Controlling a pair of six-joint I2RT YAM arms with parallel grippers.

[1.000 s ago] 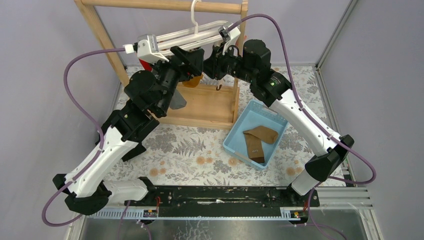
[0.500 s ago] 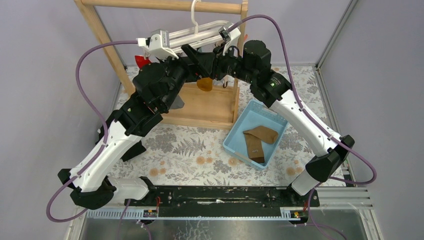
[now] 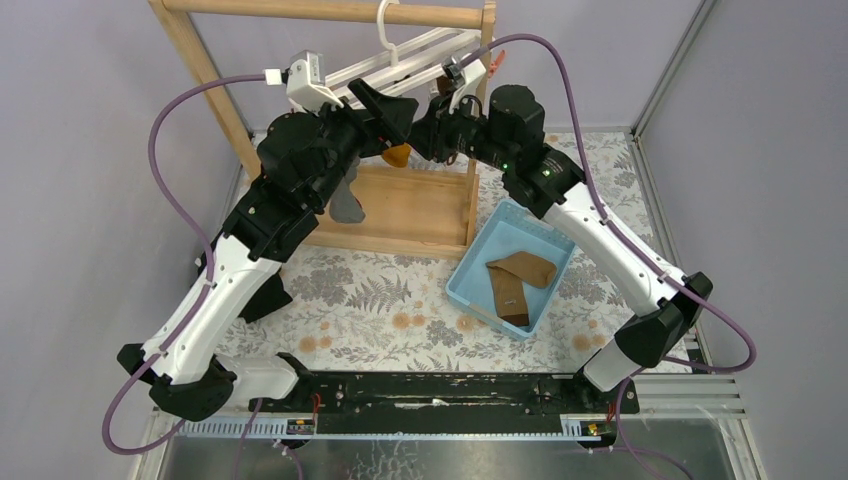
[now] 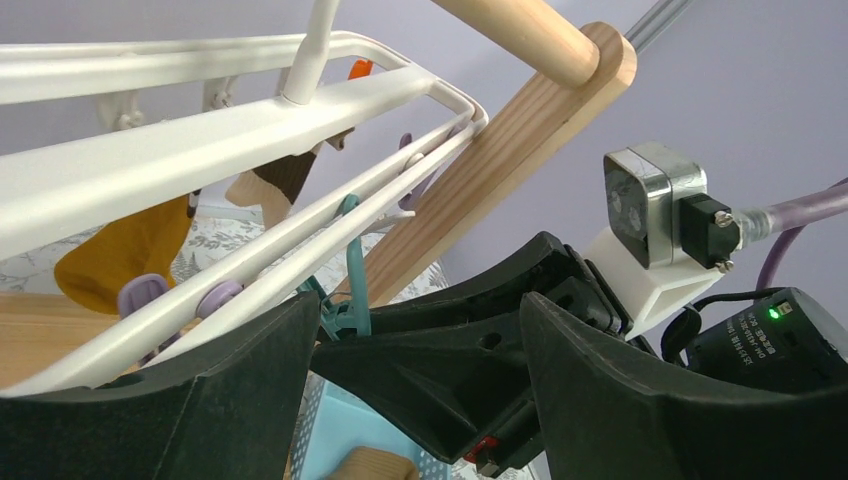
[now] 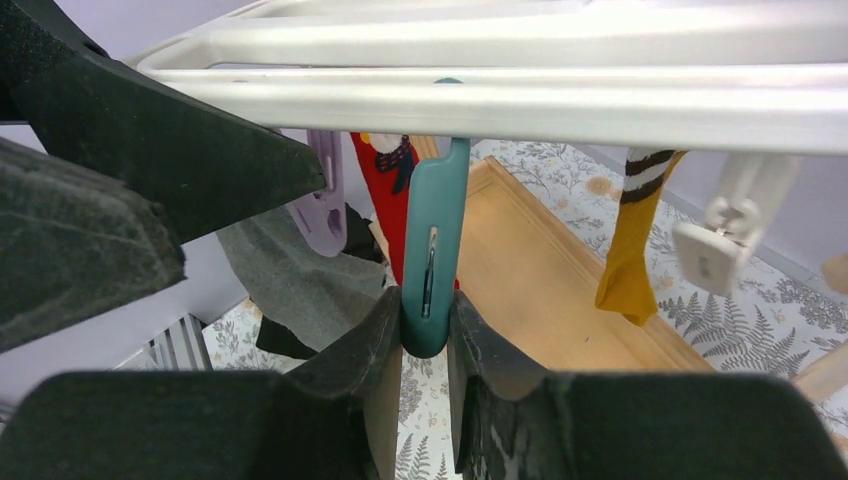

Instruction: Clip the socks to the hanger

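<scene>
The white hanger hangs from the wooden rail. The lighter tan sock and the darker brown sock lie in the blue bin. My right gripper is shut on a teal clip dangling from a hanger bar; it also shows in the top view. My left gripper is open and empty just under the hanger bars, its jaws straddling the right gripper's fingers. The teal clip shows beside its left finger. A tan sock tip shows below.
The wooden rail stand has a board base. A mustard sock, red sock, grey sock, purple clip and white clip hang from the hanger. Purple cables loop from both wrists.
My left arm has hardly moved and kept its gripper beside the right gripper under the hanger. The hanger has tilted up slightly. The right arm and the socks in the bin stayed put.
</scene>
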